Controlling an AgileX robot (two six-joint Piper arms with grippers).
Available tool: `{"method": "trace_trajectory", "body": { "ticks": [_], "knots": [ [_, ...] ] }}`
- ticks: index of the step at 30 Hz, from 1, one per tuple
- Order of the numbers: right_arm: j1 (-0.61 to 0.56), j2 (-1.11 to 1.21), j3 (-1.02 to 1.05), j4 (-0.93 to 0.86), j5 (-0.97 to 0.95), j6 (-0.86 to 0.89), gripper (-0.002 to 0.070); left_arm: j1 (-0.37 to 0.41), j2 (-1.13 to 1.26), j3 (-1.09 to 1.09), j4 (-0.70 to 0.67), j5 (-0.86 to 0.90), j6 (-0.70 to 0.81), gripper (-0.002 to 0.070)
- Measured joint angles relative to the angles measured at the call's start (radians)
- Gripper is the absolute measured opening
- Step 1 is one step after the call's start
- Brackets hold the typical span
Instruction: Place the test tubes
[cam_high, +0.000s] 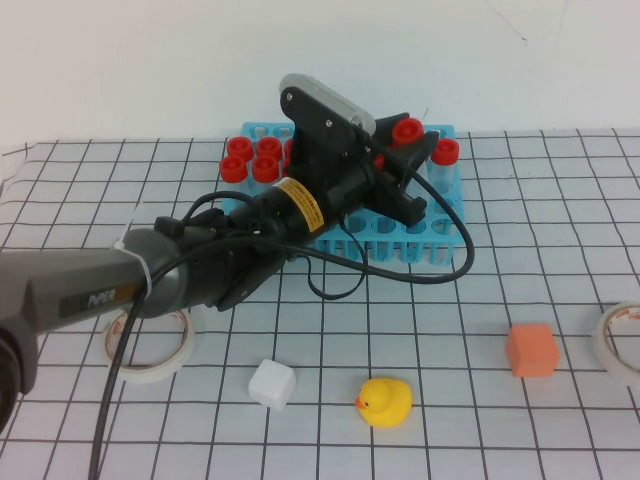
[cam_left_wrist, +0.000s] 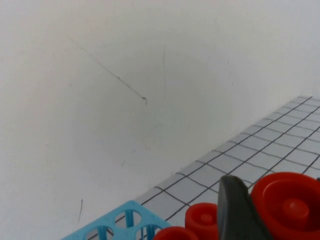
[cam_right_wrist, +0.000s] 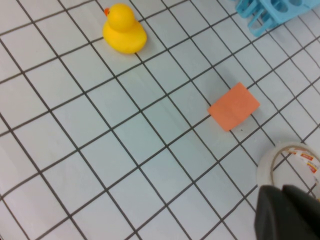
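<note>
A blue test tube rack (cam_high: 440, 235) stands at the back middle of the gridded table, with several red-capped tubes (cam_high: 250, 160) upright in its left rows and one (cam_high: 444, 152) at its right. My left gripper (cam_high: 415, 170) hangs over the rack's right half, shut on a red-capped test tube (cam_high: 406, 130). In the left wrist view that tube's cap (cam_left_wrist: 290, 205) sits tight against one dark finger (cam_left_wrist: 235, 210), above the rack (cam_left_wrist: 125, 220) and other caps (cam_left_wrist: 202, 217). My right gripper (cam_right_wrist: 286, 212) is out of the high view; it hovers shut and empty over the table.
A tape roll (cam_high: 150, 345) lies under the left arm. A white cube (cam_high: 272, 383), a yellow duck (cam_high: 385, 402) and an orange block (cam_high: 530, 350) sit in front. Another tape roll (cam_right_wrist: 280, 160) lies by the right gripper at the table's right edge (cam_high: 620, 342).
</note>
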Motion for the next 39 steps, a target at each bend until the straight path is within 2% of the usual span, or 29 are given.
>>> {"method": "trace_trajectory", "body": {
  "ticks": [18, 39],
  "knots": [
    [0.0, 0.0, 0.0, 0.001, 0.014, 0.005, -0.0001, 0.0, 0.004, 0.0, 0.0, 0.02, 0.106, 0.026],
    [0.0, 0.0, 0.0, -0.002, 0.016, 0.01, -0.0001, 0.0, 0.082, -0.074, 0.02, 0.07, 0.055, 0.026]
  ]
}}
